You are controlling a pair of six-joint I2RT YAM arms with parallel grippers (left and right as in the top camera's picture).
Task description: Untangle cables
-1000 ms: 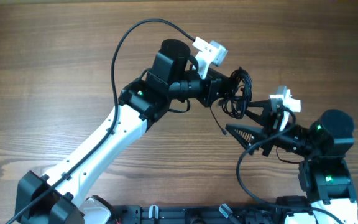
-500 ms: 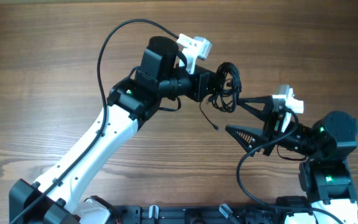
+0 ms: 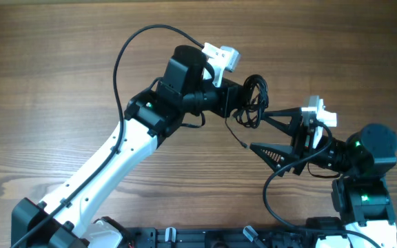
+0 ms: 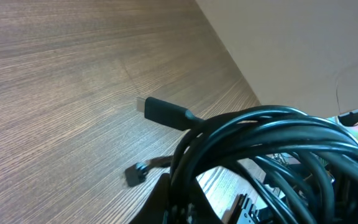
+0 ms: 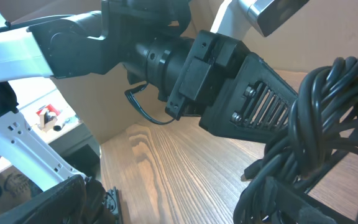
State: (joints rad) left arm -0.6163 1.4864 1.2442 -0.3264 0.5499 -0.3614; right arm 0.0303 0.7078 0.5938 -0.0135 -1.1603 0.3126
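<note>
The cables (image 3: 253, 101) are a bunch of thin black cords, held above the wooden table. My left gripper (image 3: 242, 103) is shut on the bunch from its left. One loose strand hangs down to a small plug (image 3: 244, 144). My right gripper (image 3: 259, 130) is wide open, its upper fingertip (image 3: 266, 114) at the bunch's right edge and its lower finger below the strand. In the left wrist view the cable loops (image 4: 272, 149) fill the lower right, with a flat plug (image 4: 165, 112) and a small plug (image 4: 135, 174) beside them. In the right wrist view the bunch (image 5: 319, 124) sits against one of my own fingers (image 5: 291, 199).
The wooden table (image 3: 60, 83) runs all round the arms. The left arm's thick black cable (image 3: 126, 55) arcs above its forearm. The right arm's cable (image 3: 271, 196) loops by its base. A black rail (image 3: 198, 238) lies along the front edge.
My left gripper carried the bunch left and up, then a little back right and down. My right gripper stayed wide open and rose slightly.
</note>
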